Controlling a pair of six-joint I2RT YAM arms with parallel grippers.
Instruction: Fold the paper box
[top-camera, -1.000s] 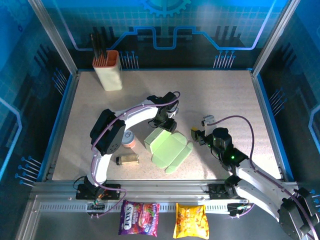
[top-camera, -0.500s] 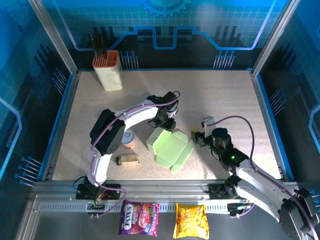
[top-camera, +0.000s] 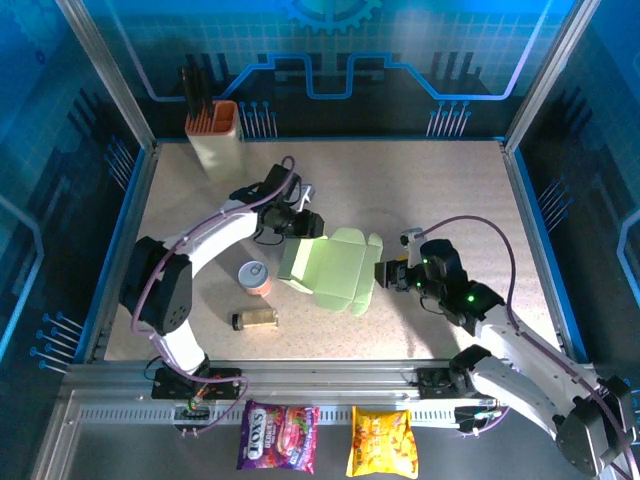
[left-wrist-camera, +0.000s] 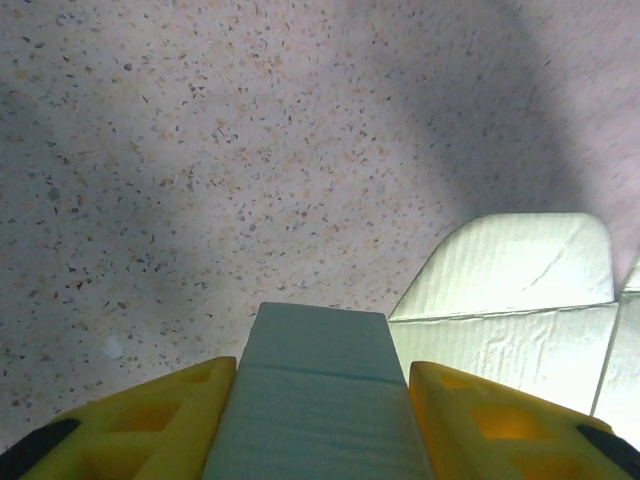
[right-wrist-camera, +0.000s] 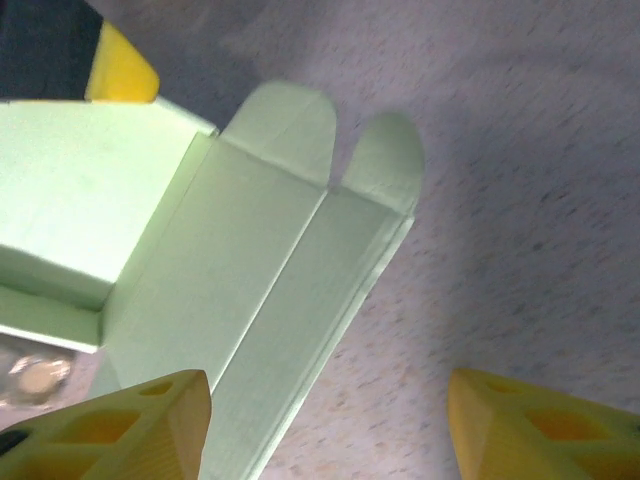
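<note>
- The table (top-camera: 450, 200) is speckled beige, with a metal frame and blue walls (top-camera: 400, 60) bearing a circuit pattern around it; the top camera gives this whole room.
- The paper box (top-camera: 335, 275), pale green, lies near the middle of the table. It is half folded, with one raised part at the left and flat panels with rounded flaps to the right.
- From above, the left fingers (top-camera: 303, 222) are at the far left edge of the box, and the right fingers (top-camera: 388, 274) are just beside its right edge.
- The left wrist camera adds a detail: a green panel fills the gap between the left fingers (left-wrist-camera: 150, 425) and touches both, so they are clenched on the box.
- The right wrist camera shows the right fingers (right-wrist-camera: 130, 425) released and wide apart, with the box edge and bare table between them.
- The cream knife holder (top-camera: 218, 142) with an orange rim stands upright in the far left corner, with dark handles in it.
- Two snack packets (top-camera: 278, 437) lie on the front rail, off the table.
- A small can (top-camera: 256, 278) stands left of the box.
- A small bottle (top-camera: 255, 319) lies on its side, nearer to the arms.
</note>
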